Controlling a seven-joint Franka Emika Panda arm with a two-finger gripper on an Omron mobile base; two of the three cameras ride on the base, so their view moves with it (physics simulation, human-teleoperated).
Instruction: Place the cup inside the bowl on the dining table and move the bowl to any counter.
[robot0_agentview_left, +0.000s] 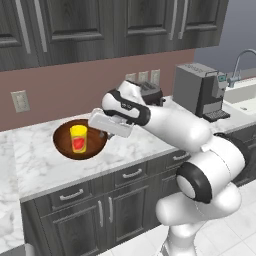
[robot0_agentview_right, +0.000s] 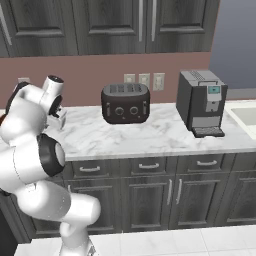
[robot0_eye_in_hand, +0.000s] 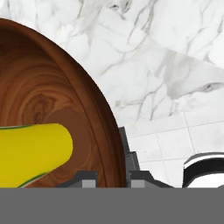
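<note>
Here, one cup (robot0_agentview_left: 78, 138) in one bowl (robot0_agentview_left: 65, 145), fingers (robot0_eye_in_hand: 127, 154) astride its rim, held above counter (robot0_agentview_left: 135, 145)

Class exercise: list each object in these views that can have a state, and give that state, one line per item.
cup: upright inside the bowl
bowl: held above the counter, rim between the jaws
gripper: jaws straddling the bowl rim
cabinet doors: closed
drawers: closed

My gripper (robot0_agentview_left: 104, 133) hides the bowl's (robot0_agentview_left: 65, 145) right rim; the hand view shows it between my fingers. In the hand view, the cup (robot0_eye_in_hand: 30, 153) runs off the left edge.
</note>
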